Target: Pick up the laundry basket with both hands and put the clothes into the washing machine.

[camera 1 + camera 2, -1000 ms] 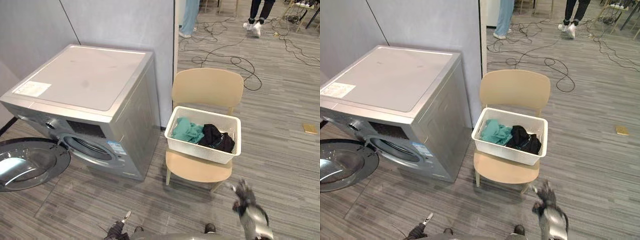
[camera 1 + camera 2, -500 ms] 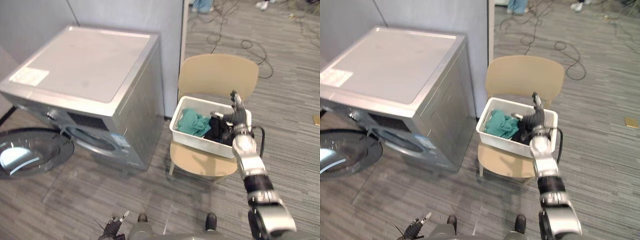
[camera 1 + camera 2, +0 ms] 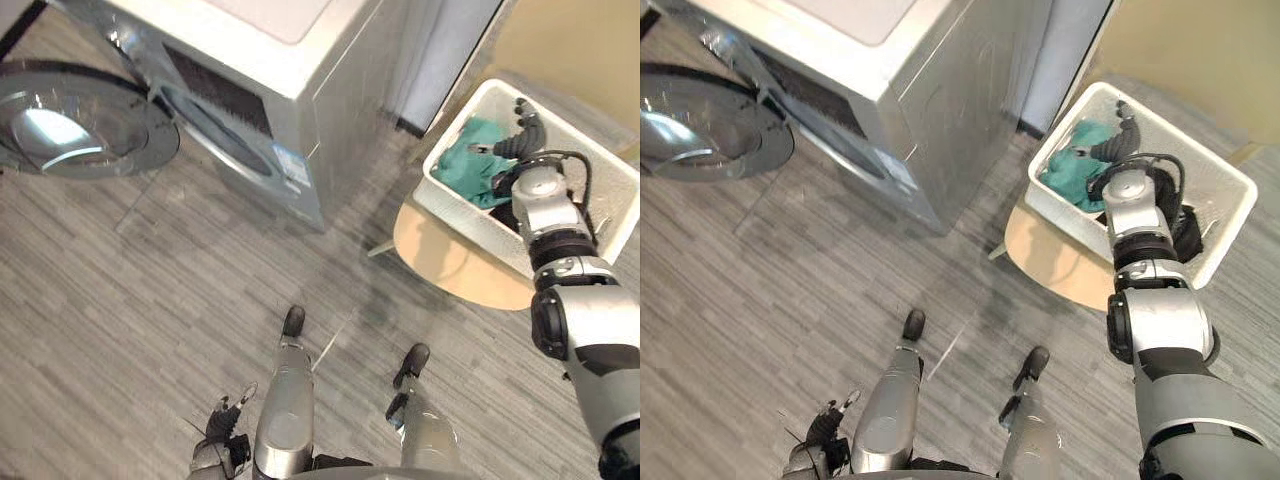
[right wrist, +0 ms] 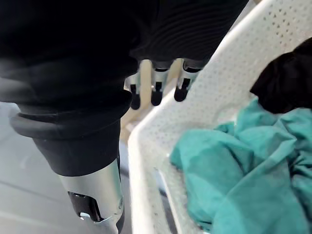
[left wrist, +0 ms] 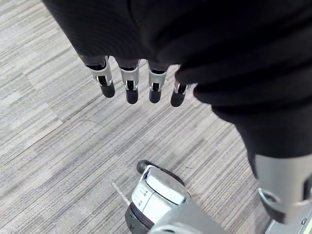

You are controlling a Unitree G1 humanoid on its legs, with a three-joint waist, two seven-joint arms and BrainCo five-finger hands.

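Observation:
The white laundry basket (image 3: 470, 222) stands on a beige chair (image 3: 450, 268) to the right of the washing machine (image 3: 300, 60). In it lie a teal cloth (image 3: 465, 165) and a black cloth (image 4: 287, 78). My right hand (image 3: 525, 140) reaches over the basket at the teal cloth's end. It is open, and its straight fingers (image 4: 155, 92) are over the inside of the basket, near the far rim. My left hand (image 3: 215, 445) hangs low by my side, open, its fingers (image 5: 129, 85) pointing at the floor.
The machine's round door (image 3: 70, 125) is swung open to the left, low over the floor, and the drum opening (image 3: 215, 135) faces me. A grey wall panel (image 3: 450, 40) stands behind the machine. The chair's back (image 3: 580, 50) rises behind the basket. Striped grey floor (image 3: 150, 300) lies between me and the machine.
The camera has tipped down and moved closer, so the whole picture shifted. My right arm has stretched from over the black cloth to the basket's rim at the teal cloth's end.

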